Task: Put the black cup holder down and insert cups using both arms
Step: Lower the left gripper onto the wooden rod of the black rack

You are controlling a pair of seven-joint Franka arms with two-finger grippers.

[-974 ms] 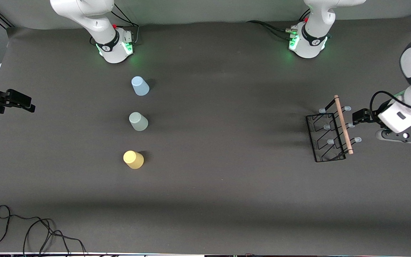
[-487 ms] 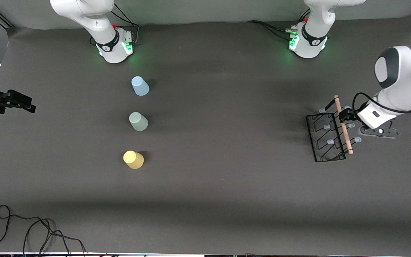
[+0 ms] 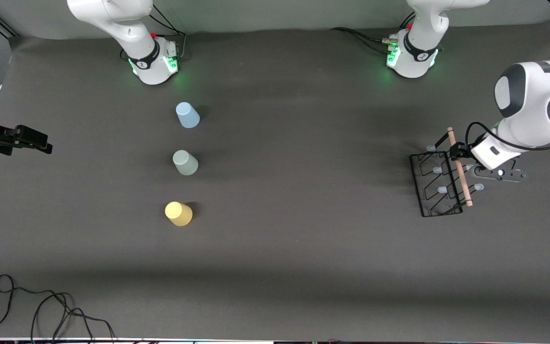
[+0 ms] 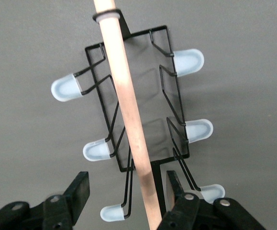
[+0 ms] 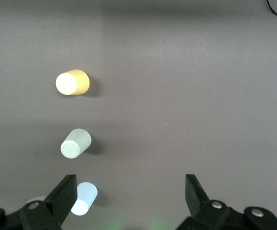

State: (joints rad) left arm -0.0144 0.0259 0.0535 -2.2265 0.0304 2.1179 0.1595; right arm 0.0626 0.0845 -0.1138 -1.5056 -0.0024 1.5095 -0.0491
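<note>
dark grey cloth covers the table [image 3: 303, 248] in the front view, and on it we list three small matte plastic tumblers standing upside down in a line toward the right arm's end: the light blue tumbler [image 3: 187, 115] closest to the bases, the pale green tumbler [image 3: 185, 162] in the middle, the yellow tumbler [image 3: 178, 213] nearest the front camera, each apart from the next. we record the black wire cup holder [image 3: 439, 179] with its rectangular base toward the left arm's end, well apart from the tumblers, its light wooden rod handle [image 3: 459, 166] on top and pale-tipped pegs [image 3: 478, 187] on both sides. the left gripper [image 3: 456, 154] sits at the rod. the right gripper [image 3: 31, 138] waits at the edge of the right arm's end of the table. a loose black cable [image 3: 41, 306] lies by the edge nearest the camera.

in the left wrist view we note the rod [image 4: 128, 115] running between the left gripper's two fingers [image 4: 78, 191], one at each side; one finger is just beside the rod, the other stands clear, so the jaws are partly open and not gripping it.

in the right wrist view we enter the right gripper's fingers [image 5: 64, 194] spread wide with nothing between them, over the cloth beside the yellow [image 5: 72, 83], green [image 5: 76, 143] and blue [image 5: 84, 199] tumblers.
</note>
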